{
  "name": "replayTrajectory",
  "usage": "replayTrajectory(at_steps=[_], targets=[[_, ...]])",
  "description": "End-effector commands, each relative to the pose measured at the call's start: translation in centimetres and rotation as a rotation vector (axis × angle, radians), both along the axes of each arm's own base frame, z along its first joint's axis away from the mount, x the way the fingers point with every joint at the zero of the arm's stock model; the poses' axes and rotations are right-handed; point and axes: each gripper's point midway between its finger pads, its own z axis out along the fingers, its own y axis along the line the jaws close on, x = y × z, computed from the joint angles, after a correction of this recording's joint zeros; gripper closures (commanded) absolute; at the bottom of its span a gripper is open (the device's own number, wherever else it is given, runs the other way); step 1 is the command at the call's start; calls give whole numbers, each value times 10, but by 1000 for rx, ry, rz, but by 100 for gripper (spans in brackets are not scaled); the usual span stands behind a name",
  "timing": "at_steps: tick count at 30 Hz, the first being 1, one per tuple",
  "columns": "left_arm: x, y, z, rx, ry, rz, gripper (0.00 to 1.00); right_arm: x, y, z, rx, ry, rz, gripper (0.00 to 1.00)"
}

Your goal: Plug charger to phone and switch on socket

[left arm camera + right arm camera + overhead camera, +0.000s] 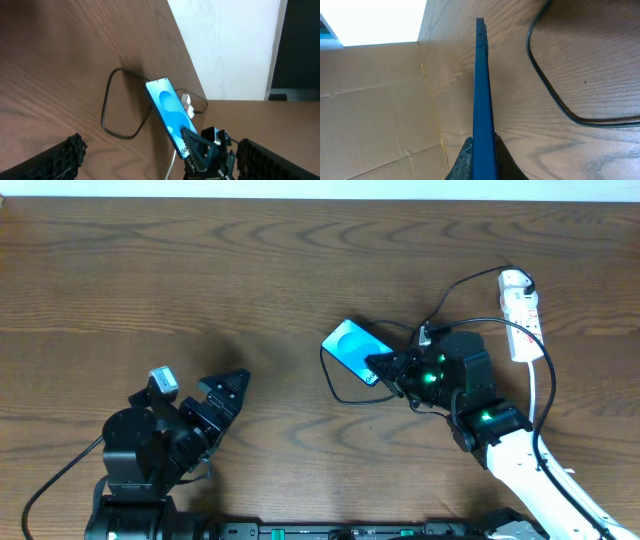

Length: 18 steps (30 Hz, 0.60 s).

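Observation:
The phone [352, 347], cyan screen up, is tilted and held at its near end by my right gripper [386, 370], whose fingers are shut on it. In the right wrist view the phone [484, 90] shows edge-on between the fingers [484, 155]. The left wrist view shows the phone [169, 107] lifted at an angle. The black charger cable [345, 388] loops on the table beside the phone and runs up to the white power strip [521, 310] at the right. Its small tip I cannot make out. My left gripper [222, 392] is open and empty at the lower left [160, 160].
The power strip's white cord [536, 395] runs down past my right arm. The table's far edge [320, 200] is at the top. A white wall and cardboard show beyond the table in the wrist views.

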Motion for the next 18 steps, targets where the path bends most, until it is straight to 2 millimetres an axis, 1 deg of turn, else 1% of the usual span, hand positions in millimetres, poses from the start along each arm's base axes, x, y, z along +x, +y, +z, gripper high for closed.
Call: replayTrajectory(at_steps=[1, 6, 18], targets=[[0, -3, 0, -25, 14, -11, 2, 0, 3, 16, 43, -37, 21, 99], [1, -3, -2, -27, 24, -10, 2, 1, 5, 21, 57, -56, 31, 99], [3, -4, -7, -43, 60, -6, 2, 1, 6, 22, 60, -59, 34, 99]])
